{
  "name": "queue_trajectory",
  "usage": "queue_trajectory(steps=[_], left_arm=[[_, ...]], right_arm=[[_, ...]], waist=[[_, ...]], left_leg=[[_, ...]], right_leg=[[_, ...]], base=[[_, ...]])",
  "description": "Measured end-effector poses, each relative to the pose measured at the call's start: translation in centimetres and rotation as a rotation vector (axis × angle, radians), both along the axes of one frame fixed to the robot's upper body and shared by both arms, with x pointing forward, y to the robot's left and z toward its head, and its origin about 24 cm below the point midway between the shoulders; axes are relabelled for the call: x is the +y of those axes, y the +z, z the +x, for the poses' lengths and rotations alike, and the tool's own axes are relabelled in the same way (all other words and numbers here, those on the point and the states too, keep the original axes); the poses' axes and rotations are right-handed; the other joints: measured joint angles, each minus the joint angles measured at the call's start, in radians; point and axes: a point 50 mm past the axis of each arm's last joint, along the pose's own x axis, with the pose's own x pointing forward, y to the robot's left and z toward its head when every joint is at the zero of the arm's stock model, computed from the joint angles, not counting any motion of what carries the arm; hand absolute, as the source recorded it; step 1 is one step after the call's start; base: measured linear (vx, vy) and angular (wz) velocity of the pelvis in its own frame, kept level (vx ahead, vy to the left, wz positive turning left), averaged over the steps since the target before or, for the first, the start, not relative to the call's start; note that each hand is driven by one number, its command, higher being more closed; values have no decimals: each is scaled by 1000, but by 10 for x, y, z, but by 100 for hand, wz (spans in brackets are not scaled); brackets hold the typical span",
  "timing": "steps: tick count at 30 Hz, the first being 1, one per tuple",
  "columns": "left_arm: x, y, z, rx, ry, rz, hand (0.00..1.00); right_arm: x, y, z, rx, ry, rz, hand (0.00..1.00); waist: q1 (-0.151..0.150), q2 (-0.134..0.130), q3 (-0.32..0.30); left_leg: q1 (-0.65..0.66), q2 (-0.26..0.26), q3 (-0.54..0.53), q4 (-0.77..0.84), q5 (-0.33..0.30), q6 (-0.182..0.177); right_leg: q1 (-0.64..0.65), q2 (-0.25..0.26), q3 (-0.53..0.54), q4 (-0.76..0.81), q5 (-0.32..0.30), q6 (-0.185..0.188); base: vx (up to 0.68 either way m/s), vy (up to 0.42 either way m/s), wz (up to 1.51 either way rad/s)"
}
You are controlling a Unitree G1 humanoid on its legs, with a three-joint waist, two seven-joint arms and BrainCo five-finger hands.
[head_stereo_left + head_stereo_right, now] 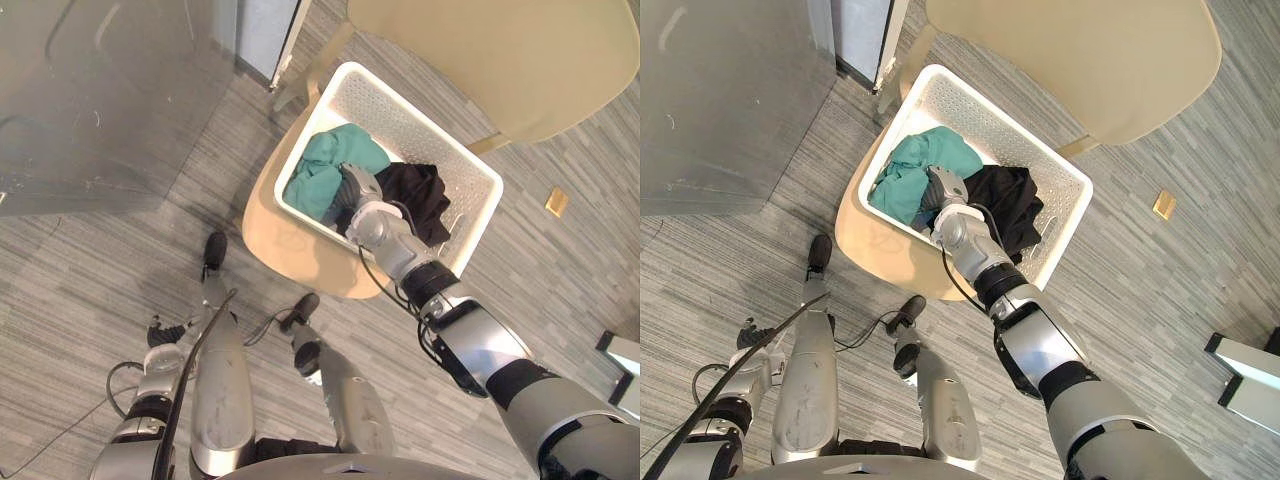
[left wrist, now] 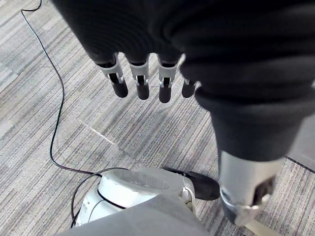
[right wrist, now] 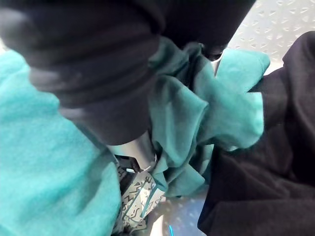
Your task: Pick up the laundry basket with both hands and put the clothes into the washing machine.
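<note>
Grey carpet [image 1: 100,260] lies under a beige seat [image 1: 290,250] bearing the laundry basket [image 1: 400,100]. The right robot hand [image 1: 355,190] is buried in its teal garment [image 1: 330,160], so I cannot tell its grip. A black garment [image 1: 420,195] lies just beside. The left robot hand [image 2: 140,81] hangs loose-fingered.

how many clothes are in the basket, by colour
teal garment: 1
black garment: 1
white-and-black patterned cloth: 1
total: at least 3, all in the basket
</note>
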Motion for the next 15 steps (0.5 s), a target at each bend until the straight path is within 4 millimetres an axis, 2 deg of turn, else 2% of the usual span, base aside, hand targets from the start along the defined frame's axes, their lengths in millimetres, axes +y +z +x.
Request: queue_trajectory(steps=[3, 8, 12, 15], left_arm=[[-1, 2, 3, -7, -8, 2, 0], [-1, 2, 3, -13, 6, -11, 0], [-1, 2, 3, -17, 18, -25, 0], [-1, 1, 2, -15, 25, -30, 0]], right_arm=[[0, 0, 0, 0, -1, 5, 100], [-5, -4, 2, 50, -36, 121, 100], [-14, -10, 2, 101, -94, 324, 100], [-23, -19, -1, 136, -182, 649, 100]], waist=[[-1, 0, 0], [-3, 0, 0], [-2, 0, 0], [-2, 1, 1]], left_leg=[[-3, 0, 0, -1, 2, 0], [-3, 2, 0, -4, 5, -2], [-1, 2, 1, -4, 5, -2], [8, 3, 6, -4, 5, -2]], right_leg=[[-8, -1, 1, 9, -4, -5], [-13, -1, 1, 18, -9, -8], [-14, -3, 1, 24, -11, -9], [-14, -10, 4, 42, -20, -9]], base=[[10, 3, -1], [0, 0, 0], [0, 0, 0], [0, 0, 0]])
